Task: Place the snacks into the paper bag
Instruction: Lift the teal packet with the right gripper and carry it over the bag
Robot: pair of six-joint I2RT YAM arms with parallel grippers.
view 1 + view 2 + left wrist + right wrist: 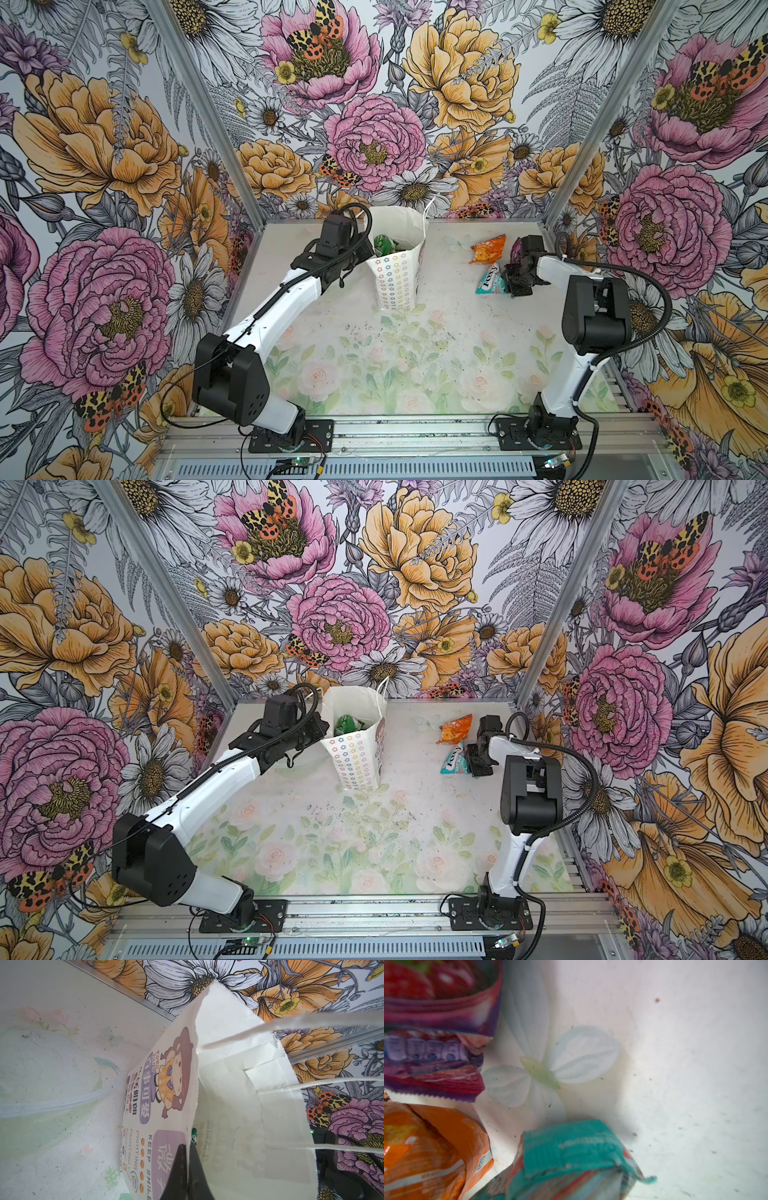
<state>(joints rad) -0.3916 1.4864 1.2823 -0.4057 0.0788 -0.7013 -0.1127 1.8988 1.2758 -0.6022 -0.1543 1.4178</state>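
Pinching one wall of the bag (228, 1047) at its rim, the left gripper (188, 1147) is clenched on the paper. One dark finger (179, 1169) lies on the printed outside and its partner on the plain inside, and both are cut off by the wrist view's edge. In both top views this gripper is half hidden behind its own wrist and cable where it meets the upright bag. Just past its fingertips, down inside, a green packet (384, 245) shows; what lies under it cannot be seen. The right gripper (511, 283) sits well apart from the bag, low over the table (415, 357), at one end of the teal packet (490, 283). Its fingers are out of its wrist view, where the teal packet is close and blurred, so I cannot tell whether it is clamped on the foil. Just beside that packet, further from the gripper, lies the orange packet (488, 248). The purple packet (436, 1012) shows beside it in the wrist view, cut off at the edge, and is mostly hidden behind the right wrist in the top views.
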